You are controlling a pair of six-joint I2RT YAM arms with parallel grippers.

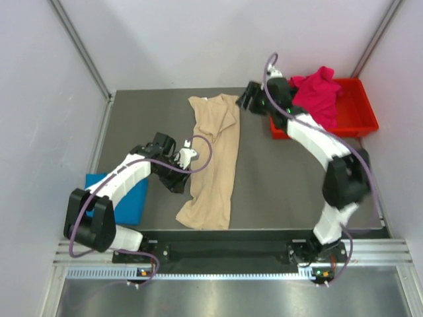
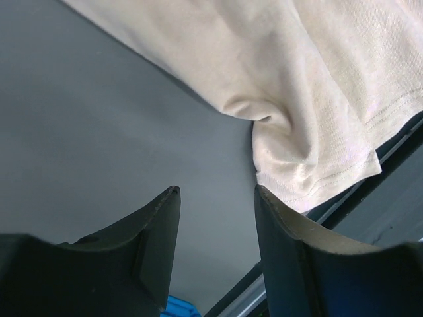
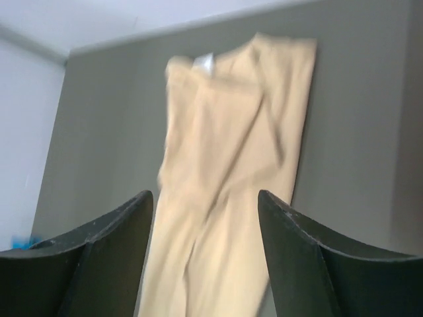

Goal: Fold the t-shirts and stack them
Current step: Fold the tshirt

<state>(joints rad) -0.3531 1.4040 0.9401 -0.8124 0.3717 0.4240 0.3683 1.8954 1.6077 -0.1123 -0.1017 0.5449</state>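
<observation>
Three t-shirts are in view, one of each colour. The beige t-shirt (image 1: 215,158) lies in the middle of the grey surface (image 1: 277,178). It is folded lengthwise into one long, rumpled strip that runs from the far side to the near edge, with its neck end away from the arms. The blue t-shirt (image 1: 134,205) is a flat folded block at the near left edge of the surface. The magenta t-shirt (image 1: 318,92) is a loose heap in the single red tray (image 1: 360,109), which stands at the far right corner.

Two arms are at work. The left arm (image 1: 125,175) reaches across the blue t-shirt and hides part of it. The left fingers (image 2: 162,224) are parted just beside the strip's left edge. Only bare surface shows between them, and the beige hem lies close beyond their tips. The right arm (image 1: 310,139) bends over the tray's near left corner, and its wrist covers the left fringe of the magenta heap. The right fingers (image 3: 291,238) are spread and hold nothing. They point at the far right end of the beige strip, which looks blurred in that view.

A purple cable (image 1: 208,155) loops from the left arm over the strip's edge.
</observation>
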